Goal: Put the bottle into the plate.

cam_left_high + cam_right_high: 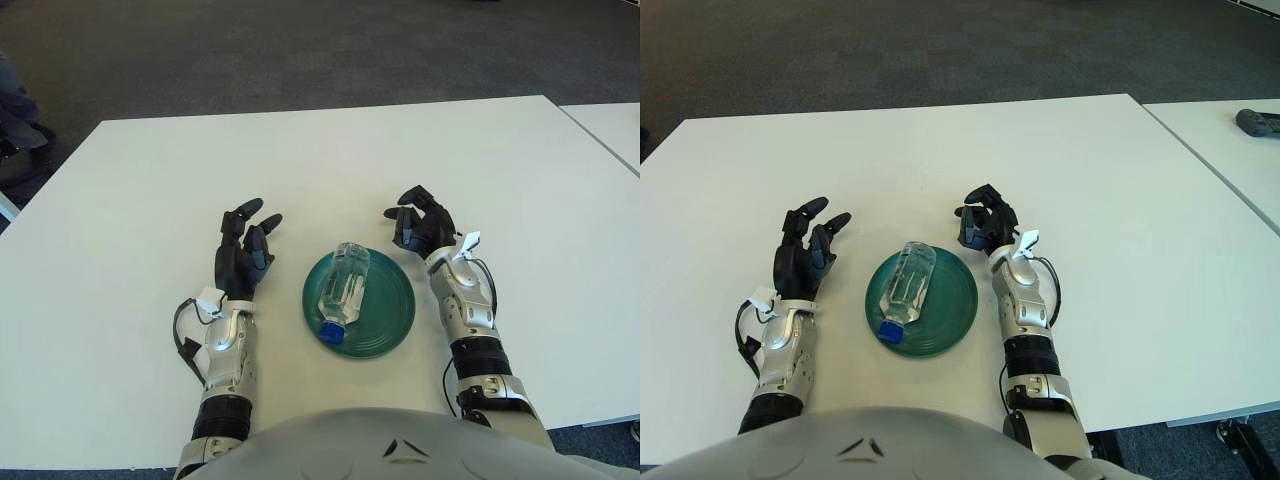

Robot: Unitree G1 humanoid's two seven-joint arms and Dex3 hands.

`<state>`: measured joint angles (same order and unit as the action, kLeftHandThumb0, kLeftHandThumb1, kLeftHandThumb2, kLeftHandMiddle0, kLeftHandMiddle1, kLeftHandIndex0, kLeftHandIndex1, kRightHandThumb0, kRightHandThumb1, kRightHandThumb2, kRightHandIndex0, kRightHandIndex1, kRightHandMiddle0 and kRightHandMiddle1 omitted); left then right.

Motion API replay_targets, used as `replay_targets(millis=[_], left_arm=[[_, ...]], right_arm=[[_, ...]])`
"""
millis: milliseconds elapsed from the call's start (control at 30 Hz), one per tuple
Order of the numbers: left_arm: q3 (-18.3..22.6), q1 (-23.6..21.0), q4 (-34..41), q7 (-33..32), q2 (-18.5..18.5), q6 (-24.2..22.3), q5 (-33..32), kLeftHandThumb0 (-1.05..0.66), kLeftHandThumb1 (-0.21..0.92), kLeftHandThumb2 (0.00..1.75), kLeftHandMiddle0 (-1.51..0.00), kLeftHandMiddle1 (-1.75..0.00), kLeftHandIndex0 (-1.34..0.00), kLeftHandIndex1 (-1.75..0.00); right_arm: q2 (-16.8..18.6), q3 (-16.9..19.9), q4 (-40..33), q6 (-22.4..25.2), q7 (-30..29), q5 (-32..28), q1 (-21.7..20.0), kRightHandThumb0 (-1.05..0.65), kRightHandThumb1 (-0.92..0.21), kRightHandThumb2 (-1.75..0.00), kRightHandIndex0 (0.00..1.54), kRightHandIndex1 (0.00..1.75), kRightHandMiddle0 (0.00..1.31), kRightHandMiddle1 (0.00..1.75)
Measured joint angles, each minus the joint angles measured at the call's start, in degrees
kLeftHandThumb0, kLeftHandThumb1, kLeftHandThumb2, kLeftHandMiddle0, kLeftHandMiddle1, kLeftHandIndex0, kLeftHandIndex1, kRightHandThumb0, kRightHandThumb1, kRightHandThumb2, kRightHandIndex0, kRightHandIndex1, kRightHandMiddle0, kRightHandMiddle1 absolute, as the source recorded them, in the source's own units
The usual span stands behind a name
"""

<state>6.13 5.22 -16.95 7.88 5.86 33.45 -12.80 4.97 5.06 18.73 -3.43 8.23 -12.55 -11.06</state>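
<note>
Clear plastic bottle with a blue cap point(343, 286) lies sideways in the round green plate point(390, 300) (cap toward the robot). Left hand point(242, 255) spread, right hand point(420, 226) loosely curled, both empty.

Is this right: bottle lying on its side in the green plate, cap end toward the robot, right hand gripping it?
Not quite. The bottle does lie on its side in the green plate, blue cap toward the robot, but the right hand is not gripping it. In the left eye view that hand sits off the plate's far right edge, fingers curled on nothing. The left hand shows left of the plate, open.
</note>
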Motion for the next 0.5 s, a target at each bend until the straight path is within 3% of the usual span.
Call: replay_targets(millis=[500], left_arm=[[0.39, 0.62, 0.44, 0.57, -0.85, -0.79, -0.04, -0.75, 0.92, 0.66, -0.46, -0.8, -0.19, -1.13]], right_arm=[[-1.55, 0.03, 7.84, -7.49, 1.37, 2.58, -1.5, -0.01, -0.2, -1.43, 0.71, 1.65, 0.5, 1.75]])
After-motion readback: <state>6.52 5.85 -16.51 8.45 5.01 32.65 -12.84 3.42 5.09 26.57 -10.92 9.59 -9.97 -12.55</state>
